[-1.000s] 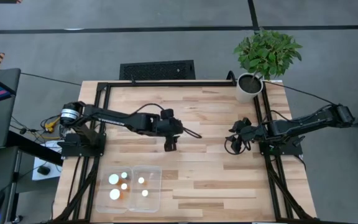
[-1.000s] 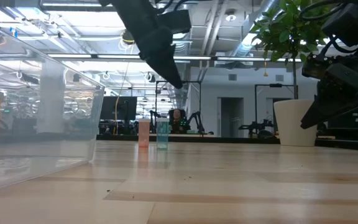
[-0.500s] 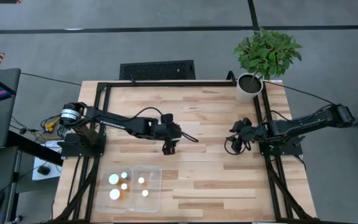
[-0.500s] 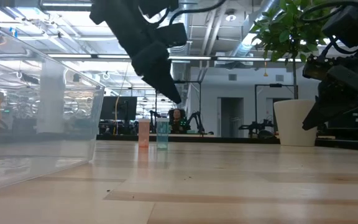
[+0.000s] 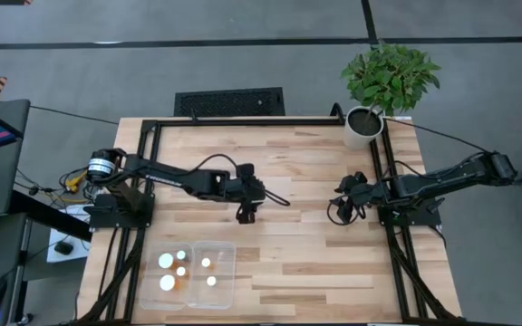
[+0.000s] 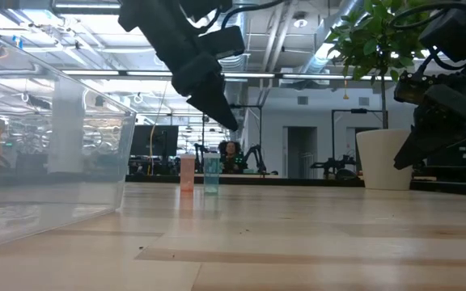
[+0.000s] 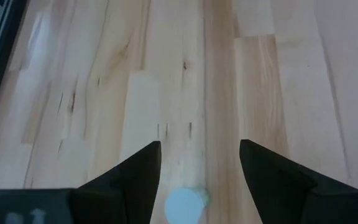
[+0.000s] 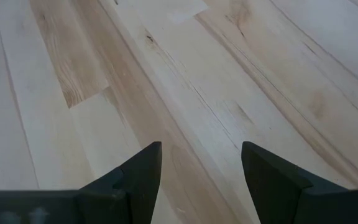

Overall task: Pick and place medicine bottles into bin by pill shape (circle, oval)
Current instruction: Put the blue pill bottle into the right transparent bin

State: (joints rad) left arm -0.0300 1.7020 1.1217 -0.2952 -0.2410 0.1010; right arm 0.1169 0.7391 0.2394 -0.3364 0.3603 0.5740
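Note:
My left gripper point(image 5: 246, 215) hangs open above the middle of the table, pointing slantwise down. In the left wrist view a white round cap point(image 7: 185, 204) of a medicine bottle shows below and between its fingers point(image 7: 199, 144). The low view shows two small bottles point(image 6: 187, 172) point(image 6: 211, 174) standing upright on the table, beneath the fingertips point(image 6: 229, 125) and apart from them. The clear bin point(image 5: 193, 273) lies near the front left with several white-capped bottles point(image 5: 167, 261) in both compartments. My right gripper point(image 5: 341, 208) waits open at the right over bare wood point(image 8: 201, 144).
A potted plant point(image 5: 363, 127) stands at the far right corner of the table. A black frame point(image 5: 243, 120) runs along the far edge and down both sides. The bin's clear wall point(image 6: 55, 162) fills the left of the low view. Bare wood lies between the two grippers.
My left gripper has sunk a little toward the table and tipped slightly, its fingers staying open. It has moved only slightly over the last half second.

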